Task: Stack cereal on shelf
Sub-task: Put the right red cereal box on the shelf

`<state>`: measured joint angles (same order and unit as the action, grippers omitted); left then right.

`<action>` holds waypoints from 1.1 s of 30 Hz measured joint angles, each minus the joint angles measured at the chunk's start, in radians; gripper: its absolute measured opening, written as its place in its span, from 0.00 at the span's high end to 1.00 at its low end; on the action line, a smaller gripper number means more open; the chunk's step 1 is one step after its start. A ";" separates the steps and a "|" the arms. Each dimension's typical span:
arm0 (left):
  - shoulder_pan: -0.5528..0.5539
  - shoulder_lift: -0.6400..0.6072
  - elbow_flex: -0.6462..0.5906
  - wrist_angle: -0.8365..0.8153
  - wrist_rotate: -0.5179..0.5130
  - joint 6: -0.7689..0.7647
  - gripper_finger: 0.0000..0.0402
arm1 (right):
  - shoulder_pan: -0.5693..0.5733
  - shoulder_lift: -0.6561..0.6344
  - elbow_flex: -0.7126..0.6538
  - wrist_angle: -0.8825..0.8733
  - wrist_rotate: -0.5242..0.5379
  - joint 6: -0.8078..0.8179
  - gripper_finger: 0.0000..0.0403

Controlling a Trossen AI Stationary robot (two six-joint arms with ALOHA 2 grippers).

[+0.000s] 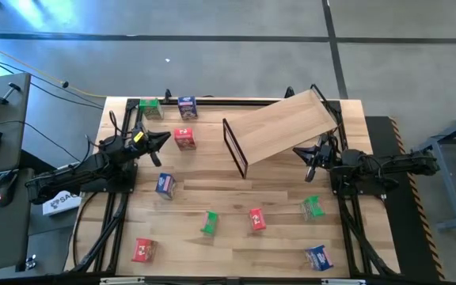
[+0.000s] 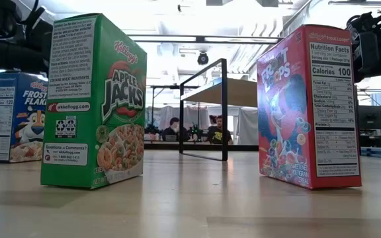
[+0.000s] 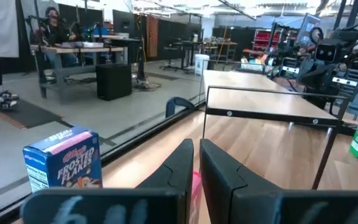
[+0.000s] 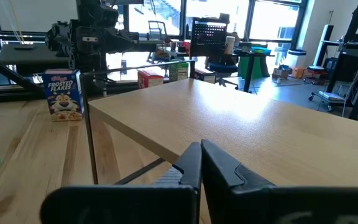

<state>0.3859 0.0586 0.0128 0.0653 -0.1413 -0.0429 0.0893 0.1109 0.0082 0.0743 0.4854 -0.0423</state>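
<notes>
Both grippers are clenched on nothing, the left gripper [image 1: 165,138] beside a red box [image 1: 184,138], the right gripper [image 1: 310,156] at the shelf [image 1: 287,127] edge.

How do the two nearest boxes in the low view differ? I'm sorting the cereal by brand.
The green box reads Apple Jacks; the red box reads Froot Loops. The green box shows its front and an ingredients side, while the red box shows its front and a Nutrition Facts panel. The green box stands left of the shelf's black frame in this view, the red one right. Both stand upright on the table, untouched by either gripper.
</notes>
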 joint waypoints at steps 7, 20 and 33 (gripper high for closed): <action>0.000 0.000 0.000 0.015 0.000 -0.016 0.95 | 0.000 0.000 0.000 0.000 -0.001 -0.001 1.00; 0.000 0.000 0.000 0.067 0.049 -0.104 0.95 | 0.000 0.000 0.000 0.005 -0.016 -0.056 1.00; 0.000 0.000 0.000 0.060 0.159 -0.081 0.97 | 0.000 0.000 0.000 0.290 -0.169 -0.090 1.00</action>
<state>0.3855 0.0589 0.0128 0.1253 0.0177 -0.1242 0.0891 0.1112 0.0082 0.3644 0.3165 -0.1320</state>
